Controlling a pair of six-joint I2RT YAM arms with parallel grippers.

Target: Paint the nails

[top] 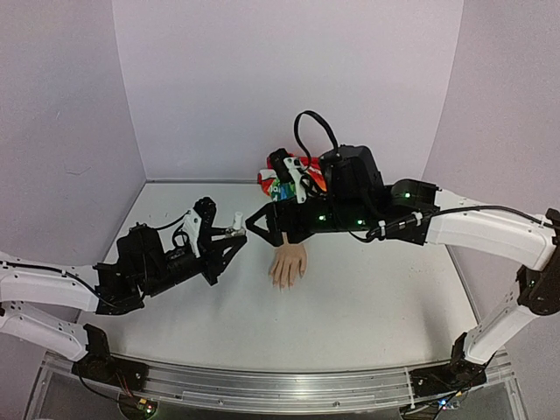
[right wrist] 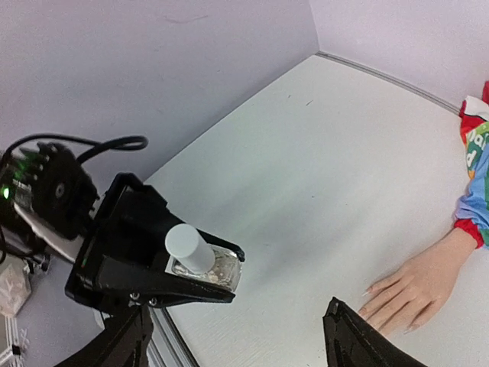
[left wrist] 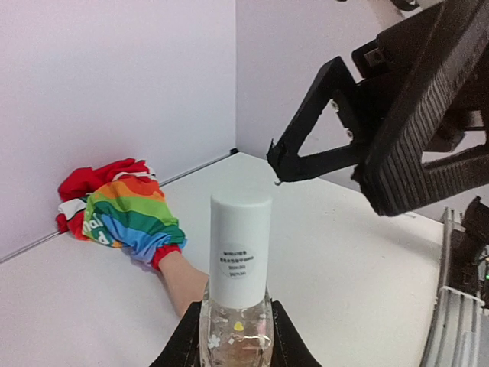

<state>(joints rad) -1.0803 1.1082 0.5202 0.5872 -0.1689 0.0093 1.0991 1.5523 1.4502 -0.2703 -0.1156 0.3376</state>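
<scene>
A small clear bottle (left wrist: 240, 252) with a tall white cap stands upright in my left gripper (left wrist: 235, 340), which is shut on its glass body. From above, the bottle (top: 236, 221) hangs over the table left of the fake hand (top: 287, 265). My right gripper (right wrist: 237, 340) is open, its fingers spread wide and just short of the white cap (right wrist: 189, 248), touching nothing. The pale hand (right wrist: 412, 294) lies palm down, with tiny nails (right wrist: 368, 291) at its fingertips. Its rainbow-striped sleeve (left wrist: 130, 218) lies bunched by the back wall.
An aluminium rail (top: 262, 389) runs along the table's near edge. Lilac walls close in the back and both sides. A black cable (top: 311, 131) loops above the right wrist. One black finger (left wrist: 321, 145) of the right gripper hangs right of the cap in the left wrist view.
</scene>
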